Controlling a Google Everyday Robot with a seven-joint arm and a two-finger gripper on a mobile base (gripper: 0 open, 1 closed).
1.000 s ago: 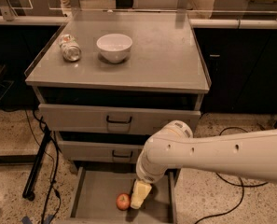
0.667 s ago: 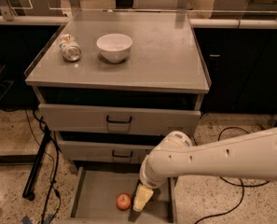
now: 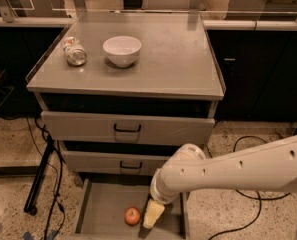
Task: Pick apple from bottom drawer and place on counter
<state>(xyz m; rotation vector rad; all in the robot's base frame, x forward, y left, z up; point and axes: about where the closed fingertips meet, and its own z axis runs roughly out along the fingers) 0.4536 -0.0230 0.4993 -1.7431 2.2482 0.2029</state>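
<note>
The gripper (image 3: 153, 215) hangs low inside the bottom drawer (image 3: 100, 209), its pale yellowish tip pointing down; whether it is open or closed I cannot tell. The apple (image 3: 132, 216) lies on the drawer floor just left of the tip, very near it; contact cannot be made out. The white arm (image 3: 228, 171) reaches in from the right, its elbow in front of the middle drawer (image 3: 88, 161). Above that is the top drawer (image 3: 128, 128), closed. On the counter (image 3: 173, 59) a white bowl (image 3: 122, 50) stands beside a can (image 3: 75, 51) lying on its side
</note>
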